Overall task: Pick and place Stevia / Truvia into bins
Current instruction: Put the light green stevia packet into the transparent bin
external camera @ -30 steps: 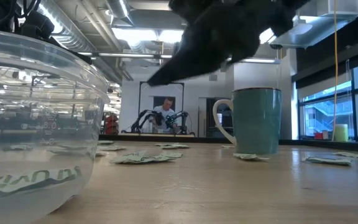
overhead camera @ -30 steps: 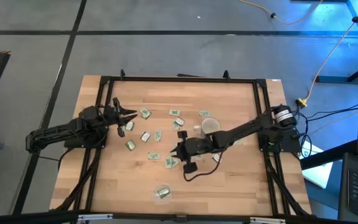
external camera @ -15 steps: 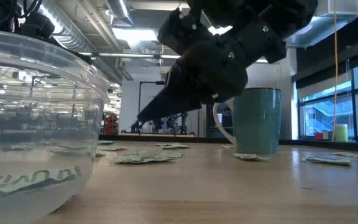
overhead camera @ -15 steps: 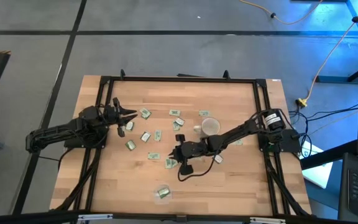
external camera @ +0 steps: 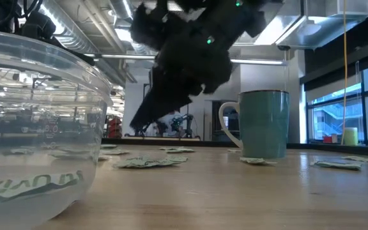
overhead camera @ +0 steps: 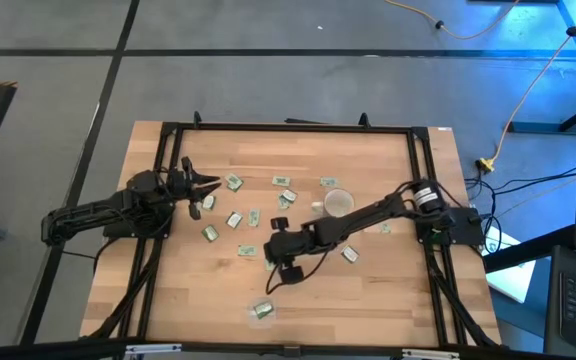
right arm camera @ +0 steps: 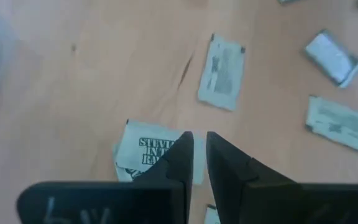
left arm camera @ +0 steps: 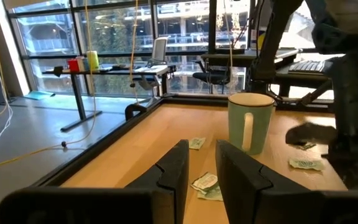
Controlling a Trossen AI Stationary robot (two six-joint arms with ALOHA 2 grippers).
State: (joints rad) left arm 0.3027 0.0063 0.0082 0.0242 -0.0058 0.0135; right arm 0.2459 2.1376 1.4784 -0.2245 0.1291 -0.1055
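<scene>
On the pale wooden table (overhead camera: pixel 378 290), the right gripper (overhead camera: pixel 271 252) reaches low toward the centre of the high view, just left of the middle of the frame, over a small green-and-white paper sachet printed "Stevia in the Raw" (right arm camera: pixel 146 153). In the right wrist view its two dark fingers (right arm camera: pixel 178 158) stand close together with only a thin gap, the tips right above that sachet; whether they pinch it cannot be told. More flat green-and-white sachets (overhead camera: pixel 236 219) lie scattered across the middle of the table. The small round clear plastic dish (overhead camera: pixel 262 311) sits near the bottom centre of the high view, with a sachet inside. A teal mug (overhead camera: pixel 339 204) stands right of centre. The left gripper (overhead camera: pixel 204 184) waits in the upper left part of the table, its fingers (left arm camera: pixel 174 171) a little apart around nothing
</scene>
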